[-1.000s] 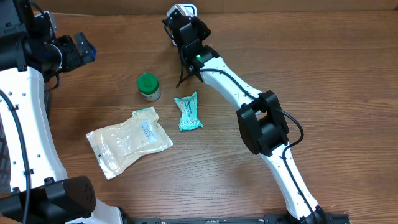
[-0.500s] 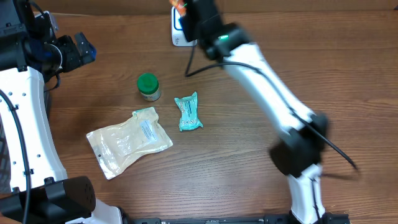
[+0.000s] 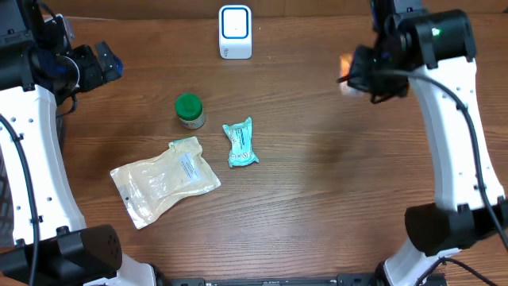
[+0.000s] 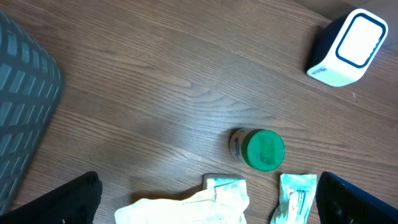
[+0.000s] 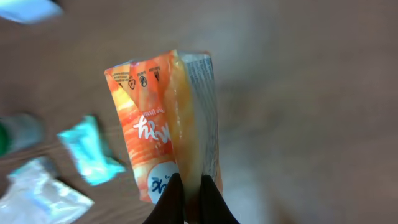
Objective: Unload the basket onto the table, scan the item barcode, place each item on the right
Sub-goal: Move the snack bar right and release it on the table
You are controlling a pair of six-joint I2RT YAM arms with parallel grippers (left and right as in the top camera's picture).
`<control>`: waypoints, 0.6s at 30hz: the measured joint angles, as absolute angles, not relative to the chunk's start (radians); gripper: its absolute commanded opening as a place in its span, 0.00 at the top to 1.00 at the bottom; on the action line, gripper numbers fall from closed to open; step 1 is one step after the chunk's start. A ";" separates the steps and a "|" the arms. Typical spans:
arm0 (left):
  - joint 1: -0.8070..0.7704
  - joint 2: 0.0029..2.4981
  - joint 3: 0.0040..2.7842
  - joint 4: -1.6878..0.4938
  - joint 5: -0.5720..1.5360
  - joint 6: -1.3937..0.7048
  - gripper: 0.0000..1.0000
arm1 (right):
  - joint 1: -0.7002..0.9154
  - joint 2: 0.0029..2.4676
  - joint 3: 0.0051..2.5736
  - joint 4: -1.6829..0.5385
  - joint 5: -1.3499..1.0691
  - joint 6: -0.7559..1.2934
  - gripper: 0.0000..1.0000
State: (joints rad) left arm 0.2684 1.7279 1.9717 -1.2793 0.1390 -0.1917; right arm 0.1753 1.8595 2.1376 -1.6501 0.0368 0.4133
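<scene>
orange packet (image 5: 168, 124) is up off the table (image 3: 302, 206) on the far right side, pinched at its bottom edge by the right gripper (image 5: 191, 190), jaws squeezed tight on it. in the wrist view it stands upright out of the fingers, printed orange face on the left, clear silvery edge on the right. that shot is too blurry to pick out a barcode. white scanner (image 3: 235, 32) with the blue ring sits at the far edge around the middle, well apart from the packet and to its left. left gripper (image 3: 101, 65) hangs at the far left, jaws spread wide with nothing in them. lying on the table: green-lidded jar (image 3: 189, 110), teal packet (image 3: 240, 144) a bit nearer and to its right, clear pouch (image 3: 164, 179) nearest, left of centre.
</scene>
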 measured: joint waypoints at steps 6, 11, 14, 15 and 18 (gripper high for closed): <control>0.268 1.728 1.972 -1.280 0.139 -0.192 0.00 | 0.075 1.882 1.878 -1.541 0.004 0.419 0.96; 0.268 1.728 1.972 -1.279 0.139 -0.192 0.00 | 0.002 1.883 1.686 -1.419 -0.063 0.400 0.96; 0.268 1.728 1.972 -1.279 0.139 -0.192 0.00 | -0.040 1.883 1.602 -1.356 -0.096 0.389 0.96; 0.268 1.728 1.972 -1.280 0.139 -0.192 0.00 | -0.052 1.883 1.582 -1.335 -0.107 0.383 0.96; 0.268 1.728 1.972 -1.279 0.139 -0.192 0.01 | -0.081 1.883 1.534 -1.282 -0.134 0.365 0.96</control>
